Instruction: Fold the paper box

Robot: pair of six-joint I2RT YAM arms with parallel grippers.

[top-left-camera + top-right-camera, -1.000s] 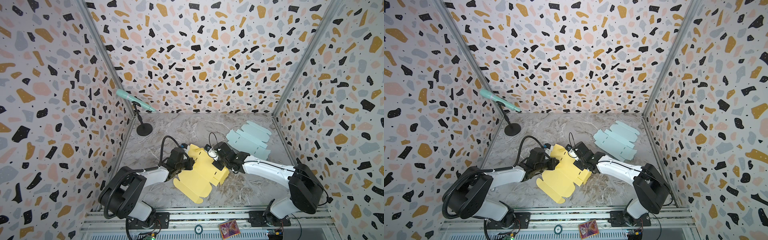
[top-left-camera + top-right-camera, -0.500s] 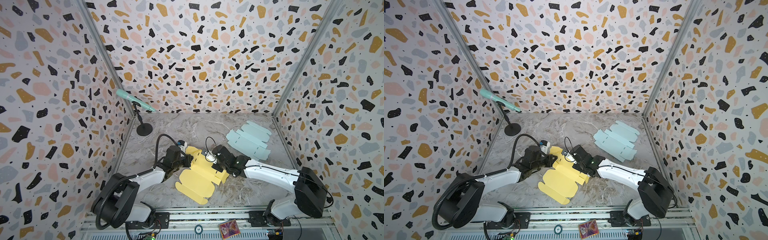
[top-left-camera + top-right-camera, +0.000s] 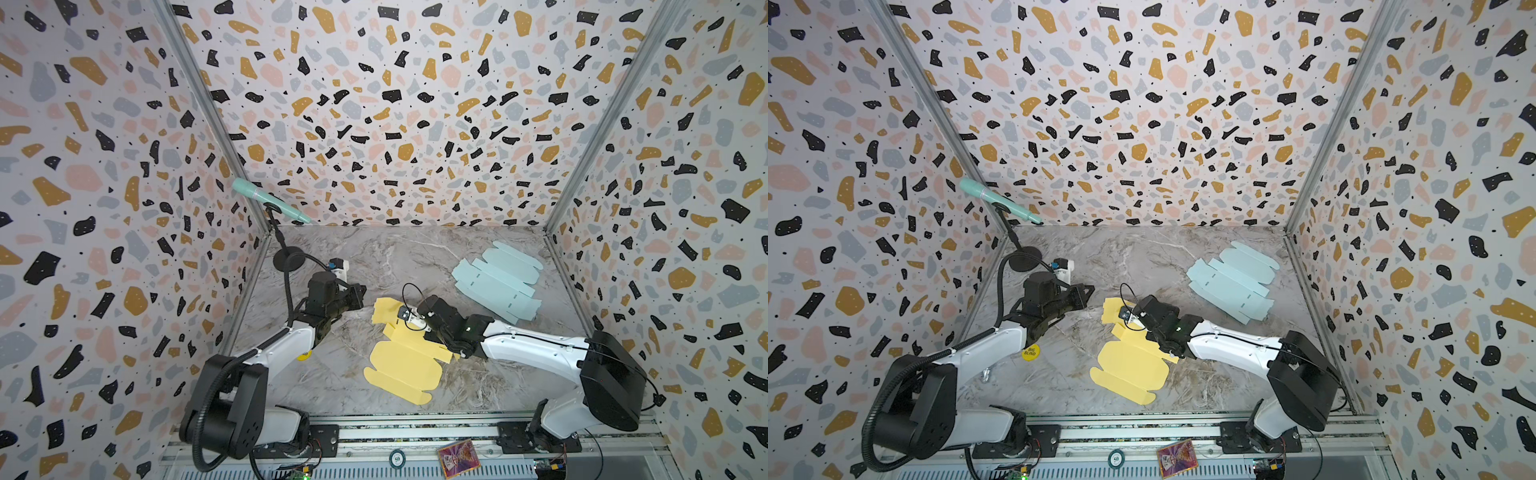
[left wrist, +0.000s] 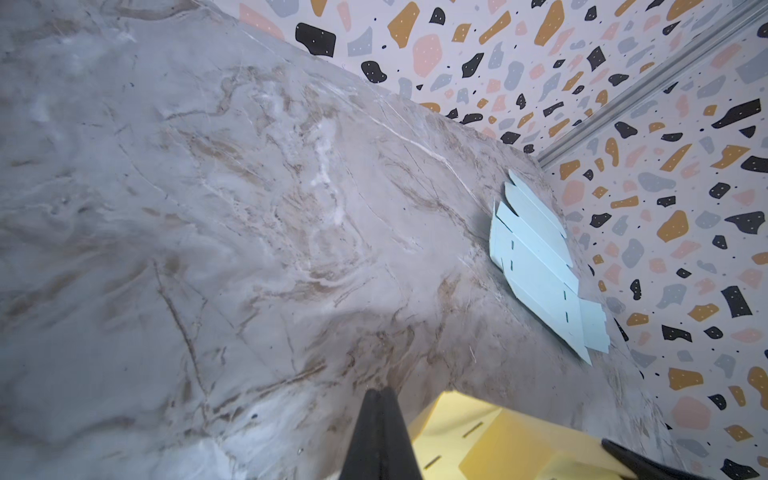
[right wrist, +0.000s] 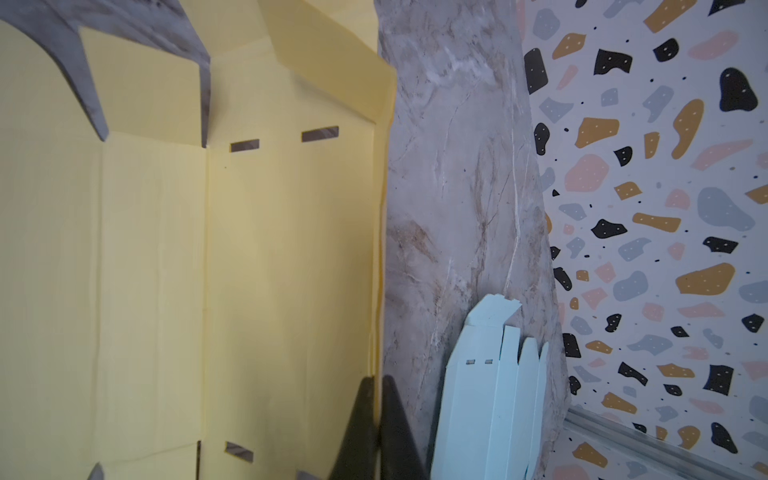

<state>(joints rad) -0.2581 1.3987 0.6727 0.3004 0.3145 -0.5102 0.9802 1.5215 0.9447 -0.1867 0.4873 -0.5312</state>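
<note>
Your right hand (image 5: 377, 386) is clamped on the edge of the yellow paper box (image 3: 401, 365), which lies mostly flat on the tabletop (image 3: 332, 374) ahead of it. Pull hard and that thin edge may tear or slip out. Your left hand (image 4: 380, 399), pressed together and empty, sits near the far flap without bracing it, so the box could drag instead of creasing. A blue sheet (image 3: 496, 282) lies well beyond.

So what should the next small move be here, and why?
Probably open the left gripper and bring it to the yellow paper box: it hovers shut beside the box, touching nothing, while the right gripper alone pinches one edge.
</note>
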